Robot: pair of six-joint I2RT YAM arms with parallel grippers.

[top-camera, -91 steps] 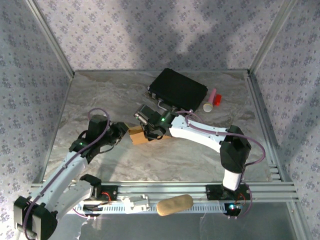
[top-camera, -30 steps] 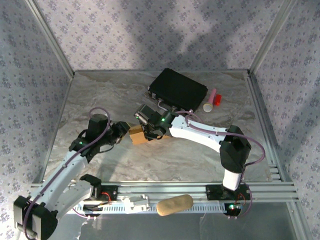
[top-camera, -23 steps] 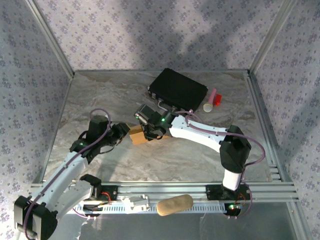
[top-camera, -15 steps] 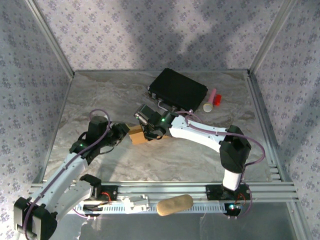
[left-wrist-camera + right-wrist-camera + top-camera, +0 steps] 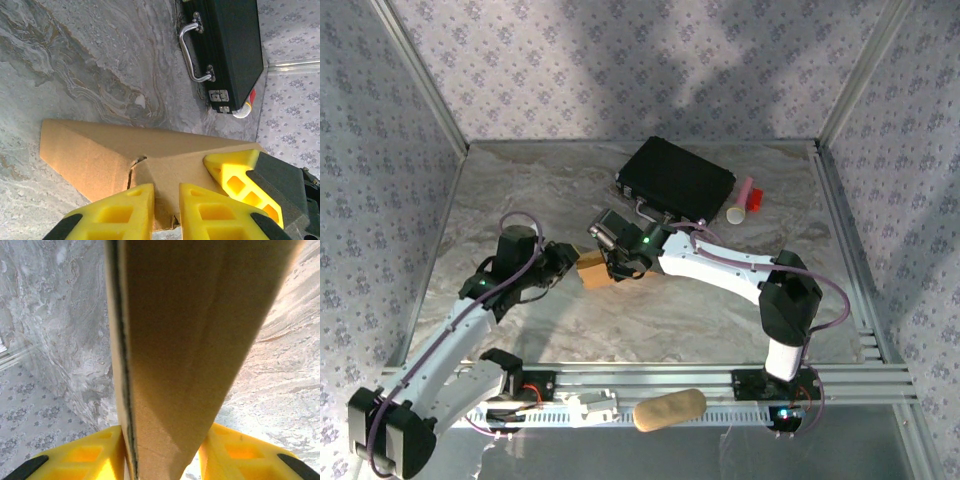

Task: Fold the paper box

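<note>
Paper box [image 5: 592, 270]: tan cardboard, partly folded, near the centre of the desk [image 5: 520, 190], a little toward 9 o'clock. From the left wrist we note a slanted panel with a short slit.

Right gripper [image 5: 616, 262]: at the box's 3 o'clock side, jaws clamped on a cardboard panel that runs edge-on between them.

Left gripper [image 5: 166, 200]: at the 9 o'clock side, jaws nearly together with cardboard in the narrow gap. We cannot tell whether they pinch it.

Black briefcase [image 5: 677, 178]: at 1 o'clock from the box, apart from it.

L arm [image 5: 450, 338] & R arm [image 5: 712, 262]: white links, black joints, purple cables; yellow pincer fingers [image 5: 125, 210], black at the base
</note>
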